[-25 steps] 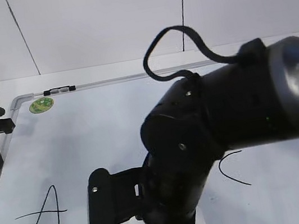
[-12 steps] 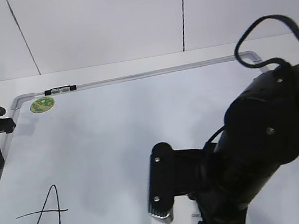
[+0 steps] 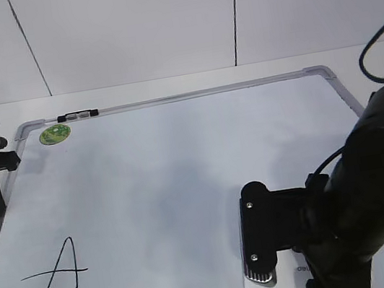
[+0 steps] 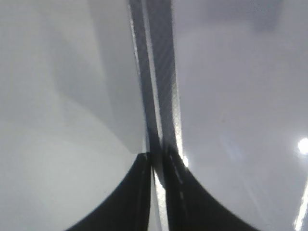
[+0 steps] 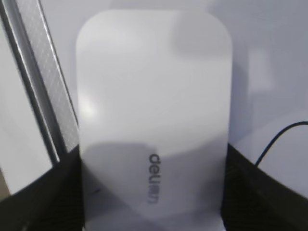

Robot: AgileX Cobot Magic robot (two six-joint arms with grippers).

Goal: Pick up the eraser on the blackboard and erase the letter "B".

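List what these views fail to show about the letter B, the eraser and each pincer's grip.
- Letter "B": unseen in every view; it looks already wiped off.
- White rounded plastic eraser: its base is hidden; the bottom edge crops it.
- Right pincer: fingertips cropped.
- Left pincer: blurred; contact with the grey frame rail unclear.

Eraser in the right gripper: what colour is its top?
White, with small dark lettering; the eraser shows best in the right wrist view.

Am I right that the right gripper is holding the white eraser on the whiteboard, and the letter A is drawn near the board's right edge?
Not quite. The right gripper does hold the white eraser on the whiteboard, but the letter A is drawn near the board's left edge, not its right. The exterior view shows this.
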